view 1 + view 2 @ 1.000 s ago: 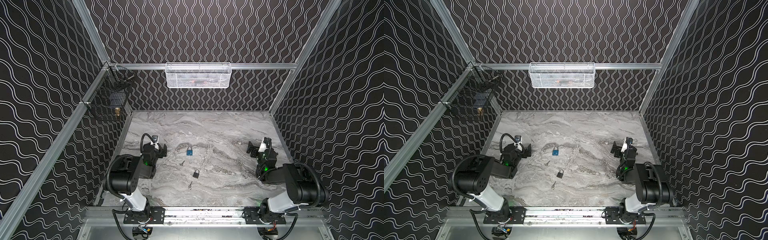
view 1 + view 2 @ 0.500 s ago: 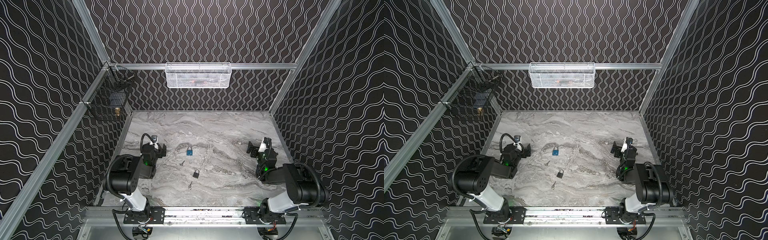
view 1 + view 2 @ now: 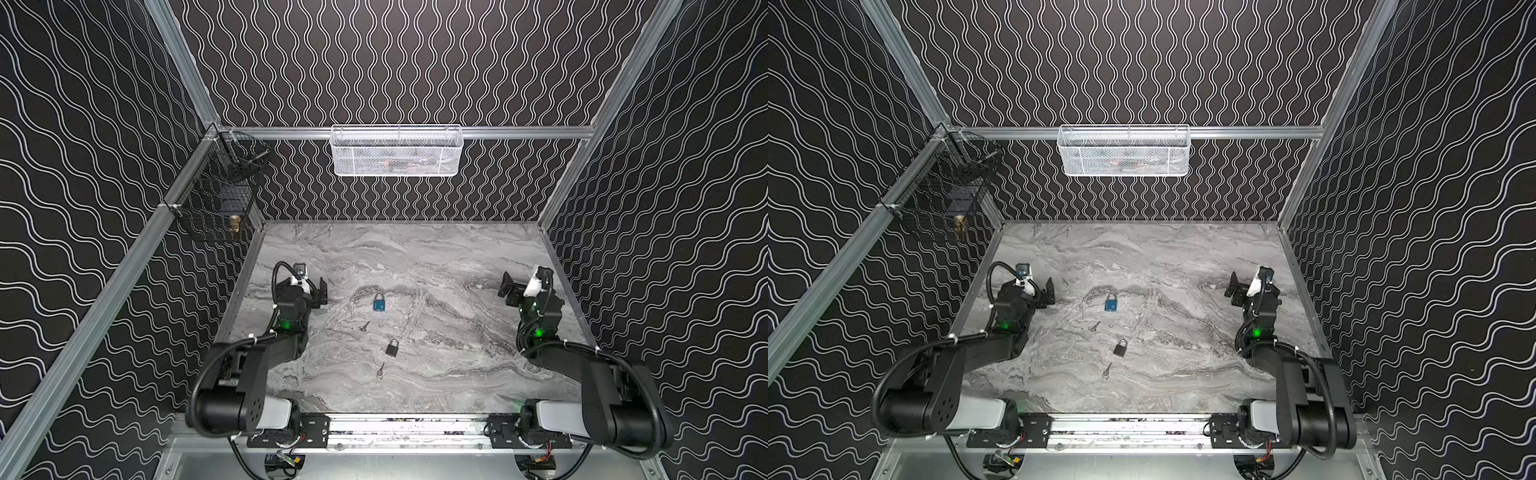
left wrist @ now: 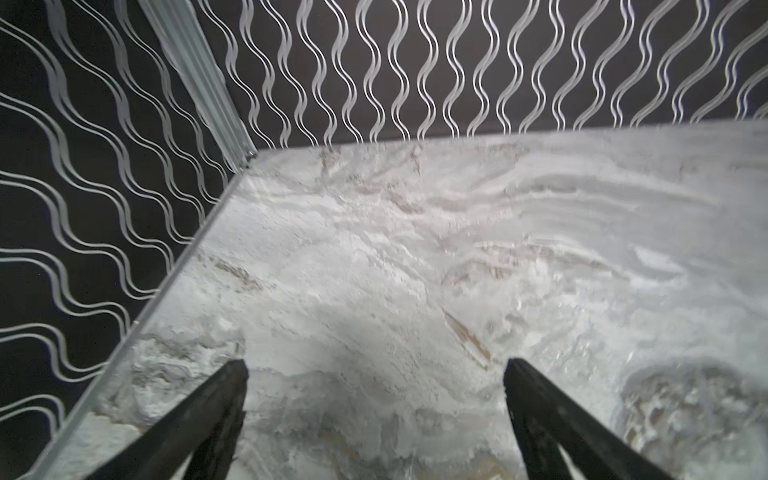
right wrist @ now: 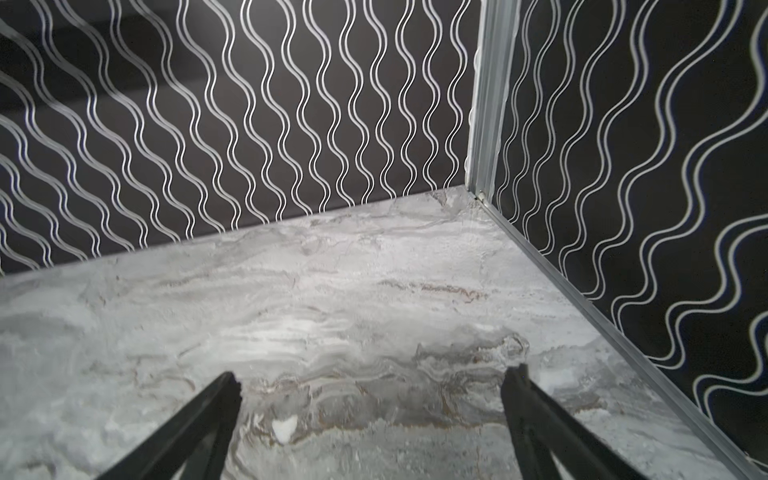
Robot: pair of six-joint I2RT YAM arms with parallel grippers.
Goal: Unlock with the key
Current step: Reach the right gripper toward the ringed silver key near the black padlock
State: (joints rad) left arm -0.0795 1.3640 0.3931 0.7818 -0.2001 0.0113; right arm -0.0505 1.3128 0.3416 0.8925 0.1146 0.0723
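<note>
A blue padlock (image 3: 378, 303) (image 3: 1111, 303) lies mid-table, with a small silver key (image 3: 364, 326) (image 3: 1094, 327) just in front of it to the left. Nearer the front lies a black padlock (image 3: 392, 347) (image 3: 1120, 348), and a second key (image 3: 380, 370) (image 3: 1107, 370) lies just before it. My left gripper (image 3: 315, 289) (image 4: 374, 370) rests low at the table's left, open and empty, well left of the blue padlock. At the table's right, my right gripper (image 3: 512, 289) (image 5: 374, 378) is also open and empty. Neither wrist view shows a lock or key.
A white mesh basket (image 3: 397, 151) hangs on the back rail. A black wire basket (image 3: 216, 199) with a brass item hangs on the left wall. Patterned walls close in the marble table (image 3: 457, 257) on three sides.
</note>
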